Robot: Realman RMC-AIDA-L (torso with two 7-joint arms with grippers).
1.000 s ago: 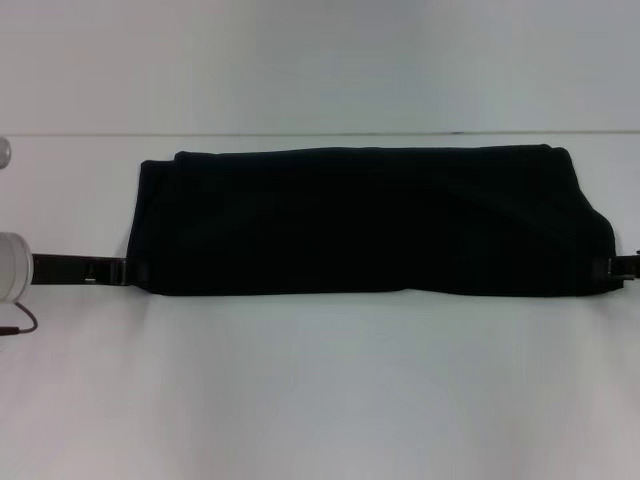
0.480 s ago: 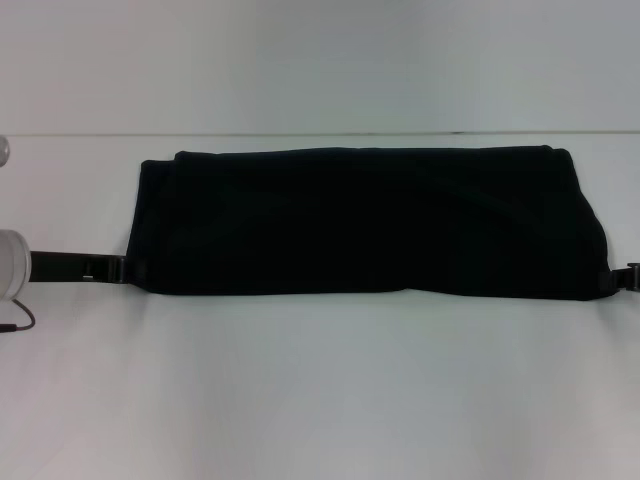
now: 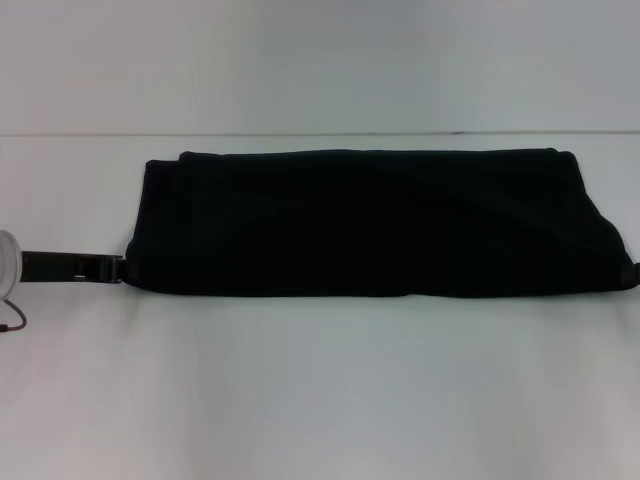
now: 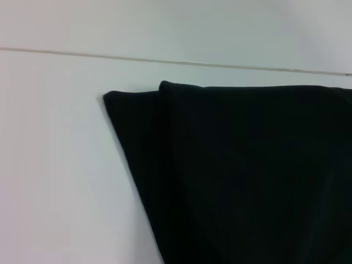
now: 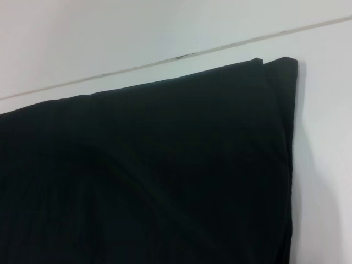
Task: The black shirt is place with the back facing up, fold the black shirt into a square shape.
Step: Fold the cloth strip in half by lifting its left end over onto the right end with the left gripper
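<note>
Now the black shirt (image 3: 375, 222) is lying mid-table as a long folded strip. Left gripper (image 3: 122, 269) is sitting at its 9 o'clock end, right gripper barely showing at 3 o'clock; both are shut. Best folding ends inward evenly, keeping edges aligned.

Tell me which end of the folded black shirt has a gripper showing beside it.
The robot's-left end of the black shirt: the left gripper meets its near corner; none is clearly visible at the right end.
</note>
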